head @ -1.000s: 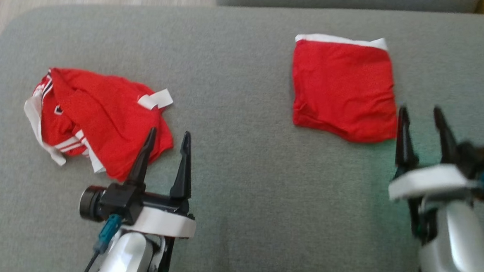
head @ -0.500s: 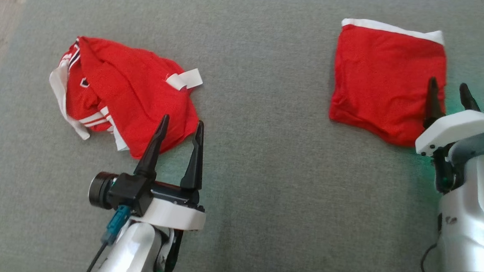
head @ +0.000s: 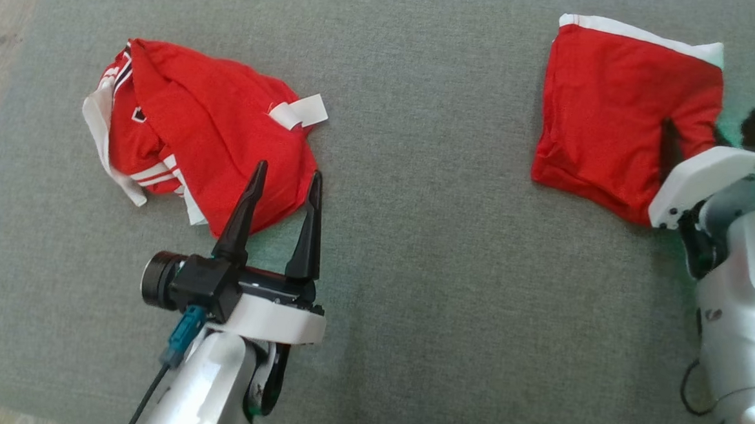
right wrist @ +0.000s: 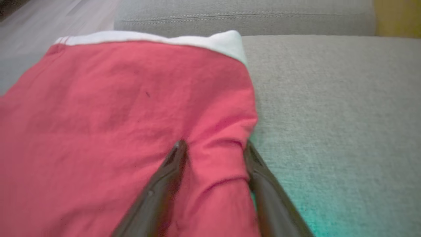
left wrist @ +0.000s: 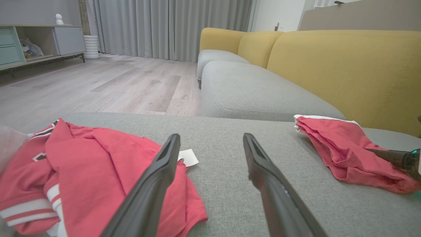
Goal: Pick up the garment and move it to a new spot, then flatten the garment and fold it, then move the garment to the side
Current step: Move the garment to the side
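- The grey cushion (head: pixel 417 195) carries everything; wooden floor shows past its far-left corner.
- A crumpled red jersey (head: pixel 207 132) with white stripes lies in a heap on the cushion's left half.
- The folded garment (head: pixel 609 108), red with a white band along its far edge, lies as a rough square at the cushion's far right.
- The right end effector (head: pixel 692 128) sits at the cushion's right side, over the folded garment's right edge. Its fingers (right wrist: pixel 171 171) stand moderately apart astride a raised ridge of red cloth that fills the gap. Whether they actually pinch it cannot be told.
- The left end effector (head: pixel 287 178) hangs over the cushion's near-left part, fingers spread wide, tips by the jersey's near hem.
- A white tag (head: pixel 302 111) sticks out of the jersey towards the cushion's middle.
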Controlling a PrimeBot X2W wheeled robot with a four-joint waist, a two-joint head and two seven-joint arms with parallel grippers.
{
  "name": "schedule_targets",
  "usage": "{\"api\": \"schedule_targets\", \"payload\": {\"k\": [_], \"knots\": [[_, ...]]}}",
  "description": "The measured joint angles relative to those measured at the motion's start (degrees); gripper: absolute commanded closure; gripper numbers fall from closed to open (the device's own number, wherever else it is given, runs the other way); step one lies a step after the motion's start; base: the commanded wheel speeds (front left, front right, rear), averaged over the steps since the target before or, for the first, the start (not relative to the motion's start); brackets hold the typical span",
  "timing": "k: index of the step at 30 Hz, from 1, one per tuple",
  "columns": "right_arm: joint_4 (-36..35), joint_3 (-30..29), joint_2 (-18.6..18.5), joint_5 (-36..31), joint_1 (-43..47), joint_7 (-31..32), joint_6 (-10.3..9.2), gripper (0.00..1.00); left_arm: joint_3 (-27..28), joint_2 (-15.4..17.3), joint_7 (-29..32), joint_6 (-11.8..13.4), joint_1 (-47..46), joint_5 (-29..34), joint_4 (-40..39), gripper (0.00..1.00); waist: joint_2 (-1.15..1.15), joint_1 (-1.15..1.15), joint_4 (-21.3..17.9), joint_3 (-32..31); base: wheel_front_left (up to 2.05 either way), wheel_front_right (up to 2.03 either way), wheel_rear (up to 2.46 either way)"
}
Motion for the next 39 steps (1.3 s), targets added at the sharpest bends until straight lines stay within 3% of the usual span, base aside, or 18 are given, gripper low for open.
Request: {"api": "schedule_targets", "payload": {"k": [8, 18, 22, 26, 32, 39], "knots": [[2.5, 9.8, -4.3, -1.2, -0.2, -3.0, 0.00, 1.00, 0.4, 0.0, 0.0, 0.2, 0.0, 0.0, 0.2, 0.00, 0.00, 0.00, -1.4, -1.9, 0.00, 0.00, 0.00], [0.1, 22.6, -18.3, 2.5, 0.4, -4.0, 0.01, 1.00, 1.9, 0.0, 0.0, 0.2, 0.5, 0.3, 0.0, 0.00, 0.00, -0.01, -4.9, -4.2, 0.00, 0.00, 0.00], [-0.5, 23.8, -24.4, 4.4, 1.4, -3.5, 0.01, 1.00, 2.4, 0.0, 0.0, -0.1, 0.4, 1.0, -0.4, 0.00, 0.00, -0.01, -5.6, -3.5, 0.00, 0.00, 0.00], [0.3, 23.4, -28.3, 5.7, 2.0, -3.2, 0.00, 1.00, 2.5, 0.0, 0.0, -0.6, 0.4, 1.2, -0.6, 0.00, 0.00, 0.00, -5.7, -2.2, 0.00, 0.00, 0.00], [3.3, 19.7, -30.7, 6.5, 1.9, -3.7, 0.00, 1.00, 2.5, 0.0, 0.0, -0.7, 0.1, 1.7, -0.6, 0.00, 0.00, 0.00, -5.2, -0.3, 0.00, 0.00, 0.00], [5.3, 17.0, -31.0, 3.7, 1.6, -4.5, 0.00, 1.00, 2.6, 0.0, 0.0, -1.1, -0.4, 1.7, -0.5, 0.00, 0.00, 0.00, -4.7, 0.5, 0.00, 0.00, 0.00]]}}
